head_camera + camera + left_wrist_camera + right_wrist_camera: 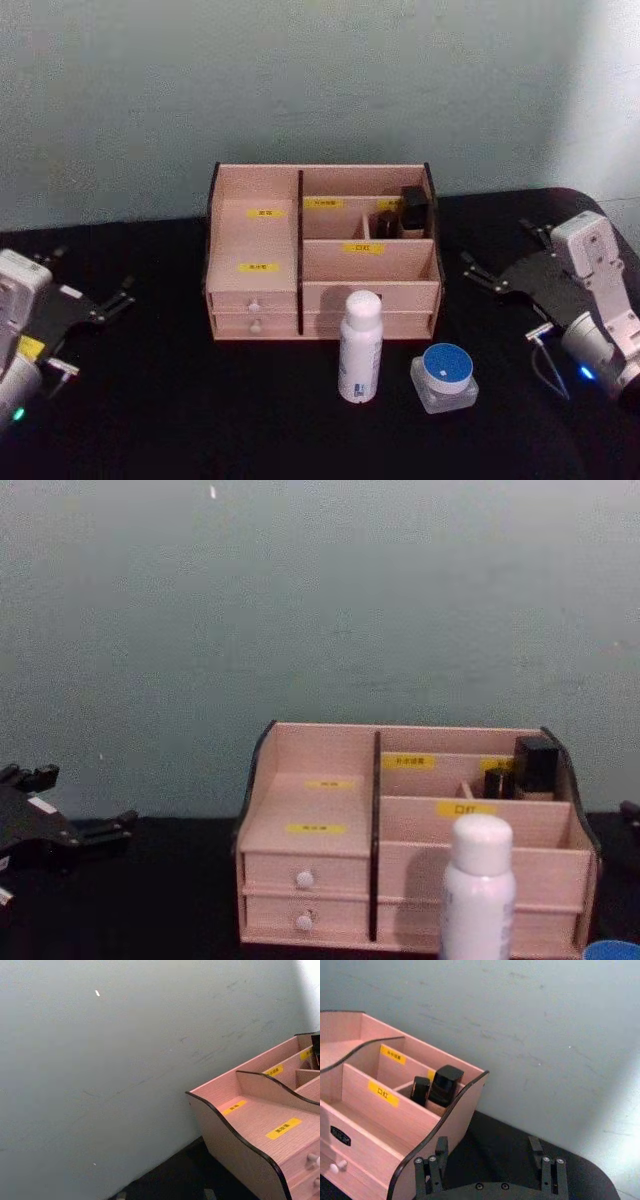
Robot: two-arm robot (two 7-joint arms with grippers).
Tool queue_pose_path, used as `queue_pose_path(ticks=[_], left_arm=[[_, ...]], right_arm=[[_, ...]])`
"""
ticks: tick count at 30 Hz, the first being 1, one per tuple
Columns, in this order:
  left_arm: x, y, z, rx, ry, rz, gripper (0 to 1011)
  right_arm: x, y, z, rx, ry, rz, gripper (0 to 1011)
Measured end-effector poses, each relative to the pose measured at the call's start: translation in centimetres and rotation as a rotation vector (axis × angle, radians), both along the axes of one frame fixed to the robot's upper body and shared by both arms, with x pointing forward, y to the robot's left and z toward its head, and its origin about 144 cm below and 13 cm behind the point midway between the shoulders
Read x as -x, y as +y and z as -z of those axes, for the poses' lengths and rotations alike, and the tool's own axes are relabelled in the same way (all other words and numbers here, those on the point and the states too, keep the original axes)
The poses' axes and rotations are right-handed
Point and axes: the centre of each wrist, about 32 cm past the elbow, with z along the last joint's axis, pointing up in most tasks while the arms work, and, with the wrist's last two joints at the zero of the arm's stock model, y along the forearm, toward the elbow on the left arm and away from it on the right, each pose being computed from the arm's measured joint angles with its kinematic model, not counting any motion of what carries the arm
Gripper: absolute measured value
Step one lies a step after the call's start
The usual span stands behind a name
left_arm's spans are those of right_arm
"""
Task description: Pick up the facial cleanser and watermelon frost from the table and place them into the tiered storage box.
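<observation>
Nothing is grasped yet. The white bottle and the clear jar with a blue lid both stand upright on the black counter, at 6 o'clock and 5 o'clock from the tiered storage box. The jar is just beside the bottle, at its 4 o'clock. I take the bottle for the facial cleanser and the jar for the watermelon frost, but no label on them is readable. The right hand is released, fingers wide apart, near the jar at its 2 o'clock. The left hand, also released, is parked well apart at 8 o'clock of the box. The step in hand looks to be the first pick, and the right hand is the nearer one. It should better take the jar first, from above across its sides, so that the tall bottle is not knocked over. For placing, the wide front right compartment seems free, while the rear right one holds two dark tubes.
</observation>
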Motion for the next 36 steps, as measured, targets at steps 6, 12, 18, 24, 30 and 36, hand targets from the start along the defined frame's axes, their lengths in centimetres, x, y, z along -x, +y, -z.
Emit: queue_pose_path(ticks=[6, 12, 18, 24, 30, 36], left_arm=[[0.0, 0.0, 0.0, 0.000, 0.000, 0.000, 1001], [0.0, 0.0, 0.0, 0.000, 0.000, 0.000, 1001], [0.0, 0.0, 0.0, 0.000, 0.000, 0.000, 1001], [0.0, 0.0, 0.0, 0.000, 0.000, 0.000, 1001], [0.0, 0.0, 0.0, 0.000, 0.000, 0.000, 1001], [0.0, 0.0, 0.0, 0.000, 0.000, 0.000, 1001]], right_arm=[[0.9, -0.6, -0.7, -0.013, -0.017, -0.020, 1002], [2.5, -1.1, -1.5, -0.001, -0.042, -0.090, 1003], [3.8, -1.5, -1.9, 0.012, -0.035, -0.185, 1002], [4.8, -1.8, -2.2, 0.002, -0.010, -0.304, 1002], [5.3, -1.8, -2.0, -0.025, 0.030, -0.431, 1002], [5.2, -1.4, -1.6, -0.057, 0.068, -0.516, 1002]])
